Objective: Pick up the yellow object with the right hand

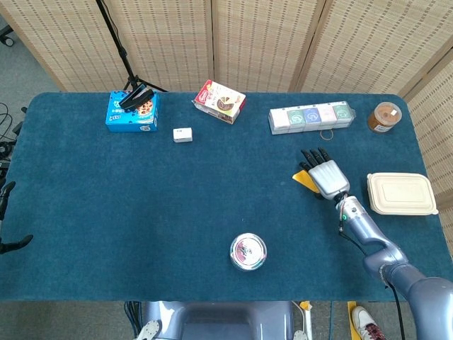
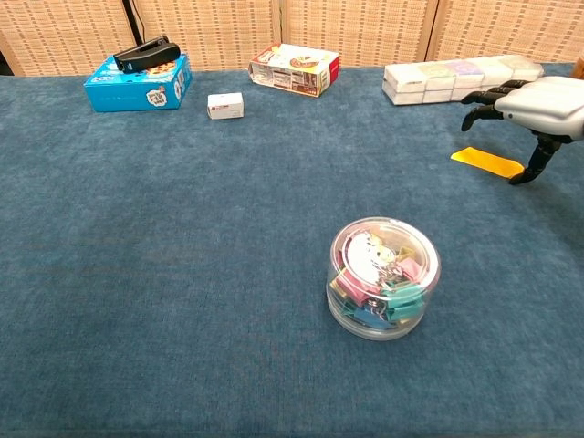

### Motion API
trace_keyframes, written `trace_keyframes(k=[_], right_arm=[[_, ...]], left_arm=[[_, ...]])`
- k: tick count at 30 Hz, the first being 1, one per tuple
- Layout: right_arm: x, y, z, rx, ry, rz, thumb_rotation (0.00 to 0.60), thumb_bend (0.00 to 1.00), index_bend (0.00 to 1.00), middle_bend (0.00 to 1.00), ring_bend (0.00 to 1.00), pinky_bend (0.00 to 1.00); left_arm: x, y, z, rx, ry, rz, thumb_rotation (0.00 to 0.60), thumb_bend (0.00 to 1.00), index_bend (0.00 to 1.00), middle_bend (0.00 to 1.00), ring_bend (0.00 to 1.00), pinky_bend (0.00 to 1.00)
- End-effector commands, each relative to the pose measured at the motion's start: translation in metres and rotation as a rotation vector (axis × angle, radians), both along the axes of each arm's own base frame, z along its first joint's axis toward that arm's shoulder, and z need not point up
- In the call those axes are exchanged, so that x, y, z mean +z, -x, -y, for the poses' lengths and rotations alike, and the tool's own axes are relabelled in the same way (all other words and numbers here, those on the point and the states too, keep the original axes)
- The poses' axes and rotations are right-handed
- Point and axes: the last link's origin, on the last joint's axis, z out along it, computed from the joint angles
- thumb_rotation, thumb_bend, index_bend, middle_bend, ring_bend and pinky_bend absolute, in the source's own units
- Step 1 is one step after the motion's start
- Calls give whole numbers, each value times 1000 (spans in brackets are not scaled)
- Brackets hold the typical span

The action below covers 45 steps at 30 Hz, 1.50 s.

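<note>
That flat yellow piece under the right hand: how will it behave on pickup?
The yellow piece lies flush on the cloth, so it is likely thin, light and hard to get fingers under. It may slide or flex. The right hand hovers over it, fingers spread.
</note>
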Motion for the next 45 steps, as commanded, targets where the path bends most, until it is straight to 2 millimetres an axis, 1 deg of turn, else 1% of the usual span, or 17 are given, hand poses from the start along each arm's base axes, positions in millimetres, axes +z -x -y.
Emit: trace_keyframes(k=[1, 7, 13, 19, 26, 30, 36, 37, 41, 45], right_arm=[[-2, -1, 3, -7, 5, 0, 600, 0, 185, 0, 0, 0], [-6, -7, 9, -9, 26, 31, 600, 0, 193, 0, 0, 0], [-8, -15, 16, 1, 58, 65, 600, 0, 230, 0, 0, 0], [-3, -21, 21, 27, 102, 71, 600, 0, 241, 0, 0, 0], [-1, -16, 21, 26, 82, 34, 600, 0, 259, 0, 0, 0], [0, -13, 21, 22, 60, 2, 600, 0, 330, 0, 0, 0], [4, -8, 20, 16, 29, -33, 600, 0, 364, 0, 0, 0], [4, -8, 20, 15, 25, -37, 600, 4, 364, 0, 0, 0], [5, -8, 20, 11, 16, -43, 600, 99, 373, 0, 0, 0], [4, -7, 20, 8, 10, -62, 600, 146, 412, 0, 0, 0]], left_arm=[[-1, 0, 1, -1, 2, -2, 600, 0, 0, 0, 0, 0], [-2, -1, 1, 0, 4, -5, 600, 0, 0, 0, 0, 0], [-3, 0, 0, 3, 5, -7, 600, 0, 0, 0, 0, 0], [-2, 0, 0, 5, 3, -5, 600, 0, 0, 0, 0, 0], [-2, 0, 0, 3, 6, -6, 600, 0, 0, 0, 0, 0], [-2, 0, 1, 2, 5, -6, 600, 0, 0, 0, 0, 0], [-2, -1, 1, 2, 8, -7, 600, 0, 0, 0, 0, 0], [-2, -1, 1, 1, 9, -8, 600, 0, 0, 0, 0, 0], [-2, -1, 1, 1, 9, -7, 600, 0, 0, 0, 0, 0], [-2, -1, 1, 2, 9, -6, 600, 0, 0, 0, 0, 0]])
